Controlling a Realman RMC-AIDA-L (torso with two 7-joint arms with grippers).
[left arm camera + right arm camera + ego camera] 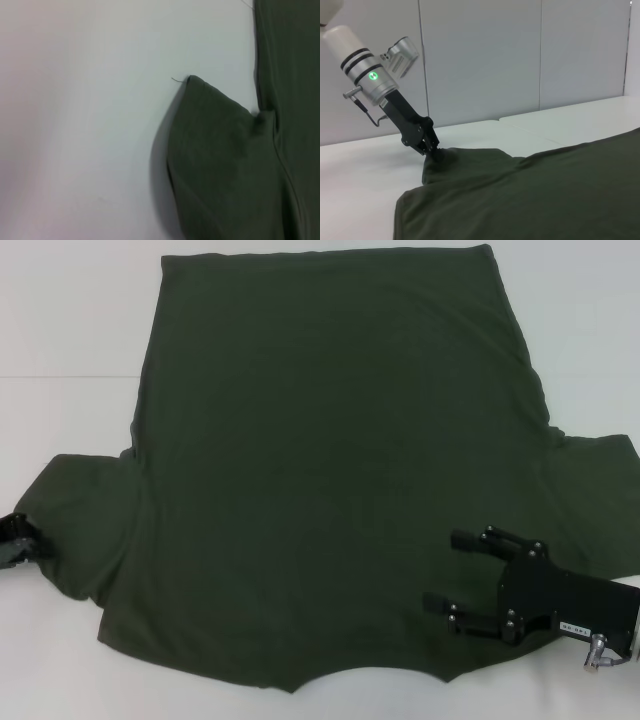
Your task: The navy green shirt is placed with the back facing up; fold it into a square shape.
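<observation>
Head view: large dark olive-green cotton shirt (330, 470) spread flat on white counter (70, 330). Left gripper (434, 151) pinching shirt's left sleeve edge. Right gripper (445, 570) over right shoulder area, fingers wide. Advice: seize cloth firmly, fold sleeves inward evenly.

A large dark olive-green short-sleeved cotton T-shirt (320, 470) lies spread flat on the white desk (60, 330), plain side up, both sleeves out to the sides. Its hem lies farthest from the robot, the curved neckline edge nearest. One sleeve tip is bunched slightly upward.
</observation>
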